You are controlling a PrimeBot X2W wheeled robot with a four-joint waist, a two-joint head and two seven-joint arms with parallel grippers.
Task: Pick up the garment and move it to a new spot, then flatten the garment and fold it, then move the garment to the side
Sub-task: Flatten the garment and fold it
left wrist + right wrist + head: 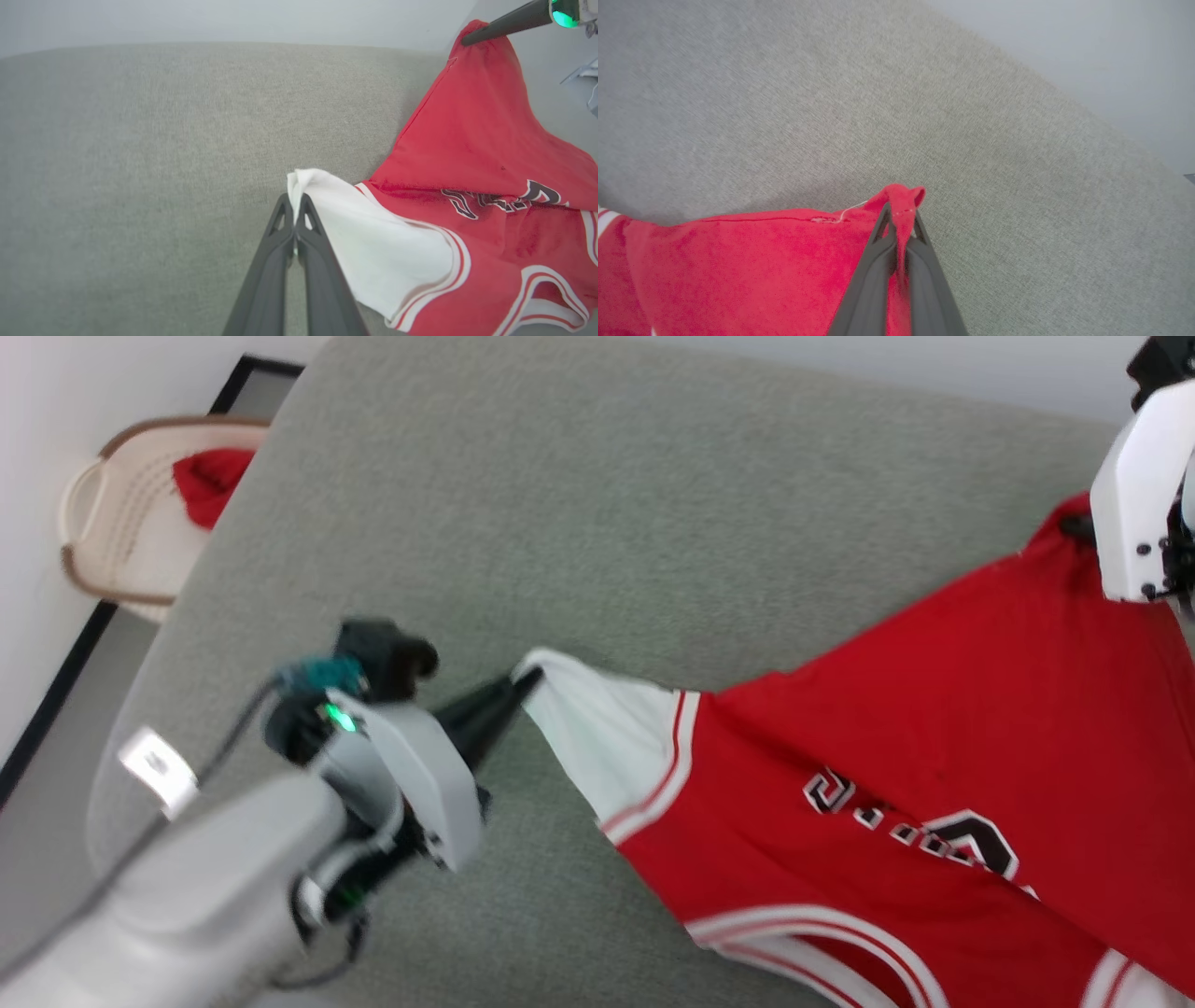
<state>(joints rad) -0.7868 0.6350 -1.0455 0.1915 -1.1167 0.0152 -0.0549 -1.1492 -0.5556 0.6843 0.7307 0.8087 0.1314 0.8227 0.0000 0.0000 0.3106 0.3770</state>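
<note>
The garment, a red jersey tee with white sleeves and black outlined letters, hangs stretched above the grey-green table. My left gripper is shut on the tip of a white sleeve, pinched between its fingers. My right gripper is shut on a red corner of the garment, at the right edge of the head view. In the left wrist view the right gripper's dark fingers hold that raised red corner at the top right.
A beige basket with a small plain red cloth stands on the floor beyond the table's far left corner. A black-edged wall strip runs along the left.
</note>
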